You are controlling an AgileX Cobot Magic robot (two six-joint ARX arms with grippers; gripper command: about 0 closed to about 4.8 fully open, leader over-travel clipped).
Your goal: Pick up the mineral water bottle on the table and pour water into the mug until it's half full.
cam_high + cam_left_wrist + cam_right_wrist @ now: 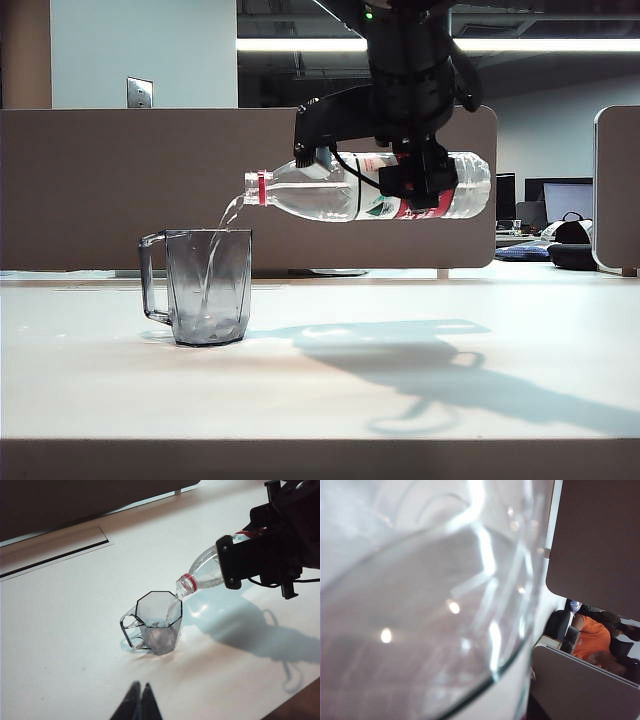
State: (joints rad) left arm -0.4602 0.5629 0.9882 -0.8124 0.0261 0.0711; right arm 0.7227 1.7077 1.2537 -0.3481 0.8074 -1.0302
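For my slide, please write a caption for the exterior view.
Right gripper tips the bottle, pouring water into the mug.

My right arm [405, 60] is black all over, near the top middle of the outside picture. A tiny green light [369, 14] glows at its very top. A thin black cable [352, 170] loops down beside my right claw [418, 178], which is made of blocky black parts. A flat black piece [335, 118] sticks out to the left. In the left wrist picture, my left claw [140, 704] shows two thin, dark, pointed fingers pressed close together at the bottom edge.
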